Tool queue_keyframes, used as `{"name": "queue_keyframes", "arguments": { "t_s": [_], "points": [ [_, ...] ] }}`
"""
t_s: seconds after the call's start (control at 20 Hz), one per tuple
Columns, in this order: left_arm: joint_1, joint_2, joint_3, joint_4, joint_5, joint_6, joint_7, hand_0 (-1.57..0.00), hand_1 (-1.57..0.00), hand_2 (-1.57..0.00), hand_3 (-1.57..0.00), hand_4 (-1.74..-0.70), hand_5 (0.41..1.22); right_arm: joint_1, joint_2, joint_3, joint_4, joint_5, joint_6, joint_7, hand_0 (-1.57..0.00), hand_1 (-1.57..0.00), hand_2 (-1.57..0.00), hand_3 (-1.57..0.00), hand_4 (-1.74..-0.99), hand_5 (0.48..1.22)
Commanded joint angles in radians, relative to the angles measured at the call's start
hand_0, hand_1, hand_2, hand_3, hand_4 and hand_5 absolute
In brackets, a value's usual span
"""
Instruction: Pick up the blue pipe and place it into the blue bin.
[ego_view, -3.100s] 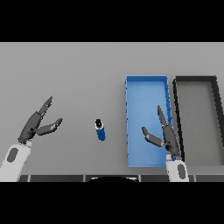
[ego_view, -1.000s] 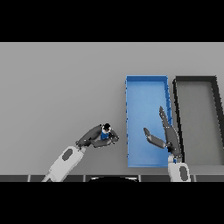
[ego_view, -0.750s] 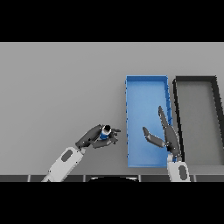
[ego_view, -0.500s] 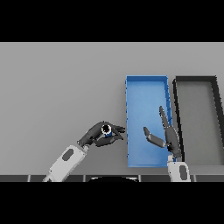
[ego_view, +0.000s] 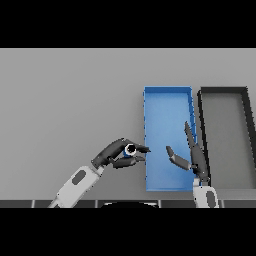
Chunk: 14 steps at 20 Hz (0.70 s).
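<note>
The left hand curls around the blue pipe, holding it above the surface just beside the blue bin; the right hand, fingers straight, hovers over the bin.

My left hand is dark grey, almost black, with slim segmented fingers and a thumb. My right hand is built the same way. Each joins a white forearm shell that carries a grey oval inset panel, with a darker band at the wrist.
</note>
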Motion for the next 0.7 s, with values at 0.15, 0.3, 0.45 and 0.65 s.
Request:
{"name": "queue_keyframes", "arguments": {
  "t_s": [0.15, 0.3, 0.45, 0.65],
  "points": [
    [0.018, -0.002, -0.002, -0.007, -0.015, -0.009, -0.011, -1.57, -1.57, -1.57, -1.49, -1.74, 1.219, 0.007, 0.012, 0.005, 0.0, 0.004, -0.008, 0.001, 0.0, 0.0, 0.0, 0.0, -1.178, 0.605],
    [0.013, -0.013, 0.005, 0.011, -0.03, -0.012, -0.001, -1.57, -1.57, -1.57, -1.5, -1.74, 1.22, -0.008, 0.006, -0.004, -0.016, -0.075, 0.048, -0.041, 0.0, 0.0, 0.0, 0.0, -1.196, 0.622],
    [0.004, -0.02, 0.013, 0.015, -0.038, -0.017, 0.006, -1.57, -1.57, -1.57, -1.5, -1.74, 1.22, -0.034, -0.078, -0.024, -0.121, -0.291, 0.216, -0.024, 0.0, 0.0, 0.0, 0.0, -1.231, 0.572],
    [0.006, -0.03, 0.013, 0.006, -0.047, -0.029, 0.006, -1.57, -1.57, -1.57, -1.49, -1.74, 1.221, -0.118, -0.194, 0.015, -0.234, -0.438, 0.335, 0.141, 0.0, 0.0, 0.0, 0.0, -1.314, 0.5]
  ]
}}
